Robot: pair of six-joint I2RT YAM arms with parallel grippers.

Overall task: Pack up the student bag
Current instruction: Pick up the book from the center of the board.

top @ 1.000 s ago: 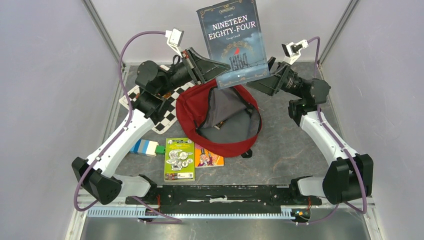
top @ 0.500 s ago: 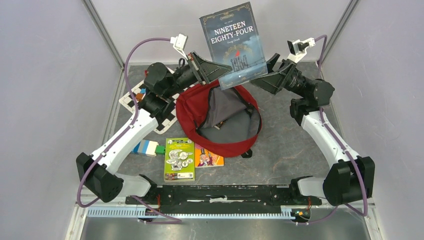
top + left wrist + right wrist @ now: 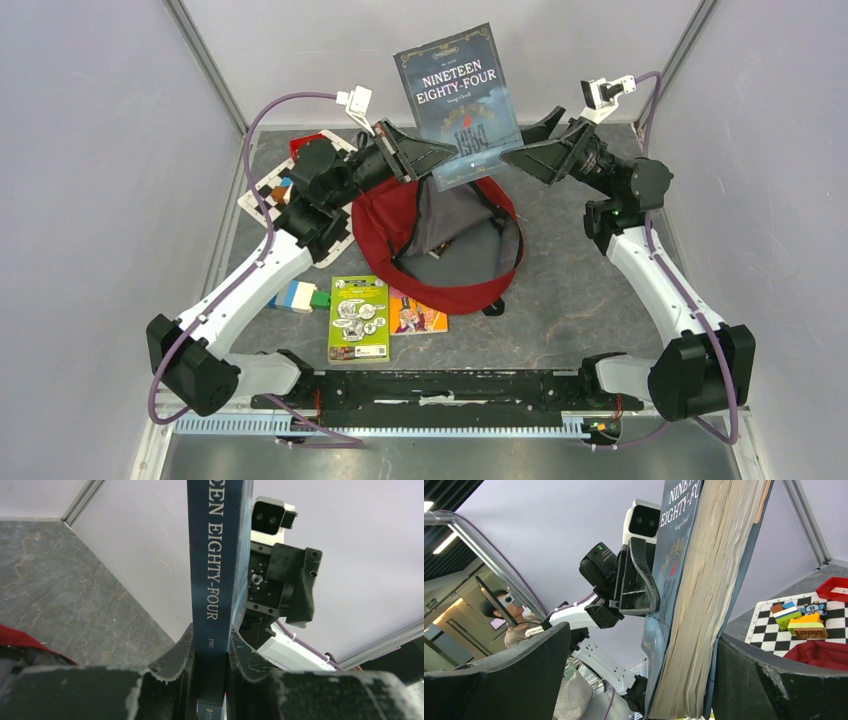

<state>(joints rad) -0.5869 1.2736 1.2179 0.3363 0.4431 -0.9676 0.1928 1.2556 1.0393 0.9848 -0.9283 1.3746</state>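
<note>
The left gripper (image 3: 210, 645) is clamped on the lower spine of a thick dark-blue paperback book (image 3: 458, 105), holding it near upright. The right gripper (image 3: 528, 147) stands wide open, flanking the page edge. Just below, on the grey surface (image 3: 570, 290), lies the dark-red fabric backpack (image 3: 400, 215), mouth open. It is probably soft and floppy, so its rim looks the best hold.

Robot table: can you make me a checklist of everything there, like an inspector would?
Surface: grey stone-look table.
Job's things: backpack open, grey lining showing; book held upright above it.
Clutter: green booklet, picture book and toy blocks near the backpack; checkered board under the left arm.
Grippers: left gripper shut on the book's spine; right gripper open, astride its page edge.
Cables: purple cables loop off both arms, hanging free.
Surroundings: pale walls; person beyond, in the right wrist view.
</note>
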